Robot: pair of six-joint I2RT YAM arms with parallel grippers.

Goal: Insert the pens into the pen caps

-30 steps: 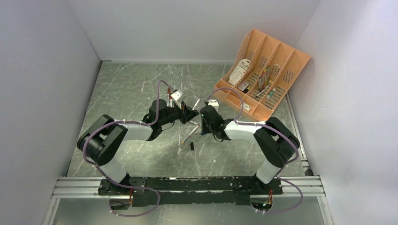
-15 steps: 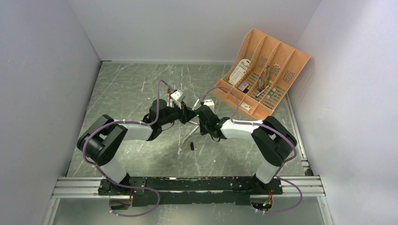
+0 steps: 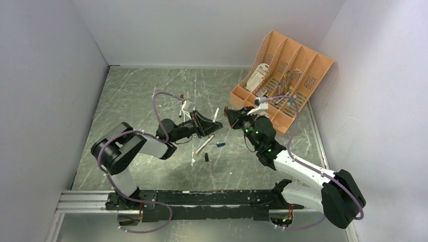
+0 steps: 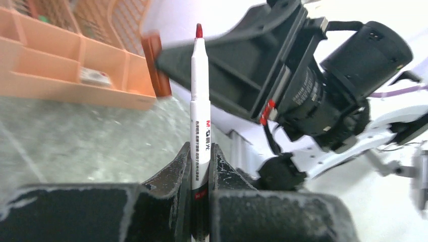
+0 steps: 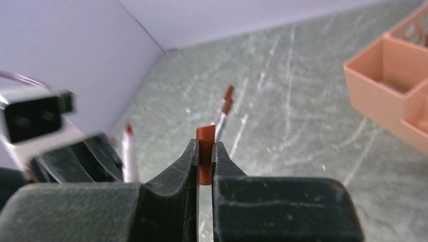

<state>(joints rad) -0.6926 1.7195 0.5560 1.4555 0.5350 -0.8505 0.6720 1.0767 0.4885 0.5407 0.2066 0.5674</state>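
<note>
Glossy plastic pen (image 4: 200,126) (scuffed table (image 3: 131,101))

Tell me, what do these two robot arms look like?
The left arm and right arm have white links with bulky black joints and a looping purple cable. Each ends in a black wedge-shaped hand, left hand and right hand, with two scuffed fingers. Small green lights glow on the right one.

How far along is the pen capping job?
Done: none that I can confirm. In hand: left gripper holds a red-tipped pen, right gripper a red cap, not yet joined. Left: joining them, then the loose pen and blue cap on the table.
</note>
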